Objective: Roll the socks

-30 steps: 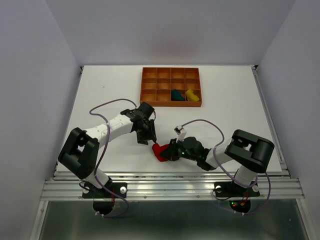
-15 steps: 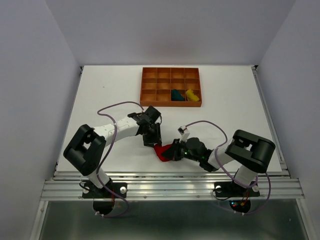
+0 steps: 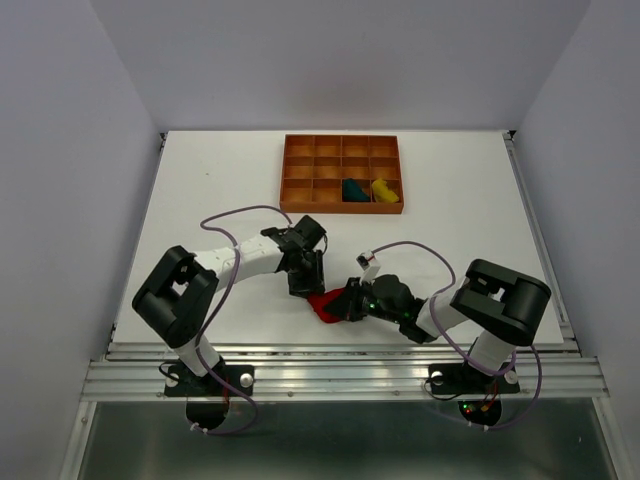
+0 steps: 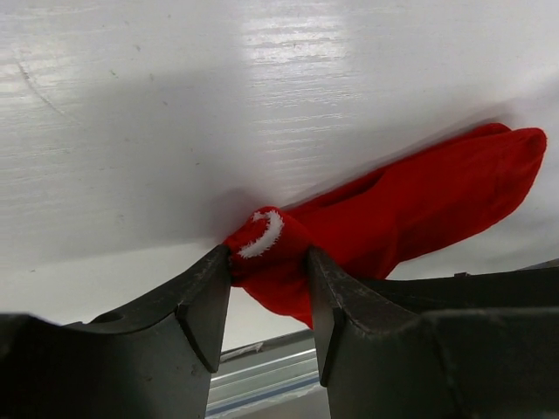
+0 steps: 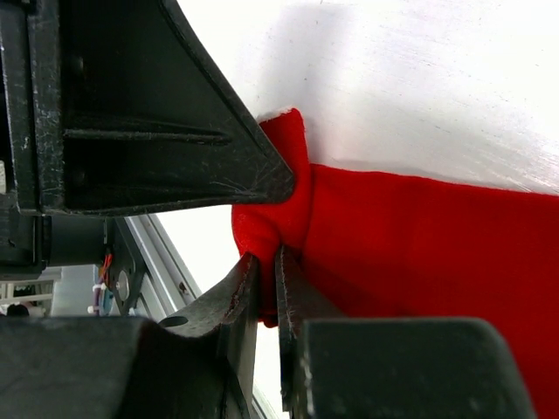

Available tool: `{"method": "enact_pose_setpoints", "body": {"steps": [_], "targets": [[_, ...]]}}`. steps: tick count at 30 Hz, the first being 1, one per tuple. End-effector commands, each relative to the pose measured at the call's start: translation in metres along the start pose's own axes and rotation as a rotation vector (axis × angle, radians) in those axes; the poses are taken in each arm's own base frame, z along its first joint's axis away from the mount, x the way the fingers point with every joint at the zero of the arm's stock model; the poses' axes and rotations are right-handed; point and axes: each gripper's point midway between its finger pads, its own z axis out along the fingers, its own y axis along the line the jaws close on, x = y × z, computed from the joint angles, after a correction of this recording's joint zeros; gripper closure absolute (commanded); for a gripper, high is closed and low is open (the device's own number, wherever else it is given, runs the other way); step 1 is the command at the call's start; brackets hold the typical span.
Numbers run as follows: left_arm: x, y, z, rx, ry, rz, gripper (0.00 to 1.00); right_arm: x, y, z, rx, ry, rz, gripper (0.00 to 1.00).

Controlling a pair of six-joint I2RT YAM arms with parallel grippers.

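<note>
— Left arm has swung in toward the middle since a second ago. Its left gripper (image 3: 305, 283) stood off from the red sock (image 3: 322, 306) then, and now it's right on the sock's end.

— Holding it, or only near?

— Not holding yet, going by the wrist view. Its two fingers (image 4: 205, 305) stand part open on either side of the bunched end, the bit with the small white mark, and the cloth fills the gap between them.

— And the other one?

— The right gripper (image 3: 342, 302) is clamped almost flat on a thin fold of the same sock, just beside the left one. The sock lies on the table (image 3: 220, 180) near the front edge, between the two arms, with its long part stretched out flat.

— The others?

— Teal sock (image 3: 353, 189) and yellow sock (image 3: 381, 188) sit bundled in neighbouring compartments of the tray (image 3: 284, 175), in the row nearest the arms, well apart from all this.

— So what worries you?

— Two things, I'd say. The grippers are close to touching, so if either turns to start the roll, finger could knock finger. And the right one holds only a little cloth. If they pull against each other, or one lets go too soon, the fold could slip out and the start of the roll would fall open.
</note>
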Motion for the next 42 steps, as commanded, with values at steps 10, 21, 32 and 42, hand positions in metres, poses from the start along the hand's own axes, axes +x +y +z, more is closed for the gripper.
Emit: {"method": "enact_pose_setpoints", "body": {"steps": [10,21,32,42], "targets": [[-0.031,0.009,-0.033,-0.181,-0.109,-0.023,0.48,-0.004,-0.019,-0.001,0.072,-0.025,-0.015,0.99],[0.001,-0.009,-0.016,-0.011,-0.017,-0.068,0.48,-0.012,-0.029,-0.001,0.129,-0.078,0.003,0.99],[0.010,-0.019,-0.001,0.028,0.018,-0.051,0.51,-0.016,-0.023,-0.001,0.099,-0.090,-0.016,0.97],[0.004,0.016,0.000,-0.154,-0.047,-0.098,1.00,-0.014,0.009,0.004,0.051,0.058,-0.130,0.62]]}}
